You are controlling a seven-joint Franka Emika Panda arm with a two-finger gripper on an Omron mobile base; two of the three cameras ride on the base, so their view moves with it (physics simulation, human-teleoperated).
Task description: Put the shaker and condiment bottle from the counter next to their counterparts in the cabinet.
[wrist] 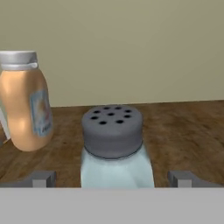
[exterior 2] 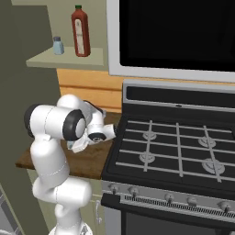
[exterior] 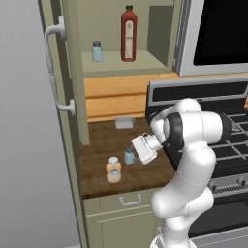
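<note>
On the counter (exterior: 99, 140) the pale-blue shaker (exterior: 129, 156) with its grey perforated cap (wrist: 112, 130) stands upright. My gripper (exterior: 133, 154) is level with it, open, and its two fingertips (wrist: 41, 178) stand wide on either side of the shaker (wrist: 116, 168) without touching it. The squat orange condiment bottle (exterior: 114, 169) stands just to the shaker's left and nearer the counter's front; in the hand view the bottle (wrist: 26, 105) leans at the left. Up in the open cabinet (exterior: 121, 62), the tall dark-red bottle (exterior: 128, 34) and a second shaker (exterior: 97, 51) stand on the shelf.
The cabinet door (exterior: 65, 97) with its grey bar handle (exterior: 51, 68) stands open at the left. A small grey box (exterior: 124, 122) lies at the back of the counter. A stove (exterior 2: 174, 147) adjoins the counter on the right, under a microwave (exterior 2: 179, 32).
</note>
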